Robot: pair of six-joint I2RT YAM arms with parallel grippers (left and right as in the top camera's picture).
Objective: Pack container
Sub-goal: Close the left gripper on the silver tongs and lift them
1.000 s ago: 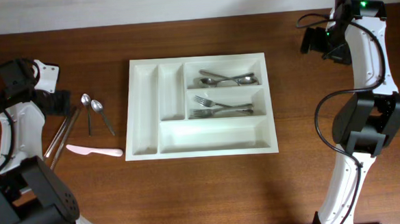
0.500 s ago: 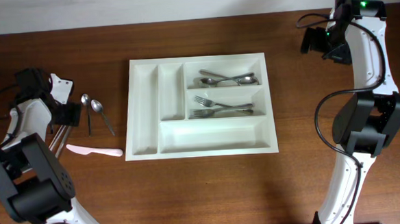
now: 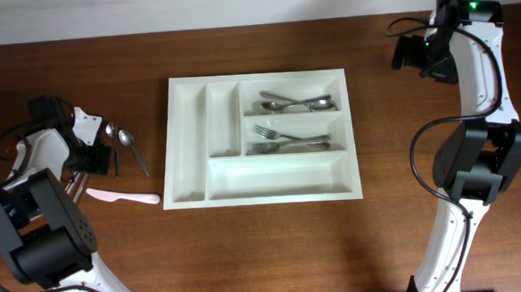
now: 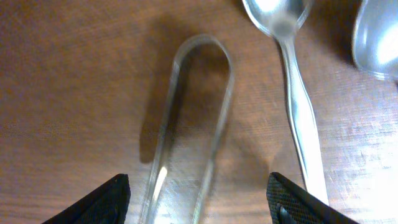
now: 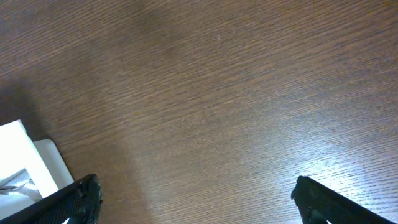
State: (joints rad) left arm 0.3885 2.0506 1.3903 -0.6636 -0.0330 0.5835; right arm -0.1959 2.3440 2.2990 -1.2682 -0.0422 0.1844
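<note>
The white five-compartment container (image 3: 280, 174) lies in the middle of the table, with spoons (image 3: 296, 101) in its upper right compartment and forks (image 3: 287, 137) in the one below. My left gripper (image 3: 90, 162) is open, low over the metal tongs (image 3: 73, 184). In the left wrist view its fingers (image 4: 199, 205) straddle the tongs (image 4: 199, 112), whose bend points away. Two loose spoons (image 3: 113, 136) (image 3: 134, 148) lie just to the right; one also shows in the left wrist view (image 4: 292, 93). My right gripper (image 3: 407, 53) is open and empty at the far right.
A pink plastic knife (image 3: 125, 198) lies on the table below the spoons, left of the container. The right wrist view shows bare wood under the open fingers (image 5: 199, 199) and a corner of the container (image 5: 31, 162) at the lower left.
My left gripper has moved right and down from the table's left edge to sit over the tongs beside the spoons. The right arm has not moved.
</note>
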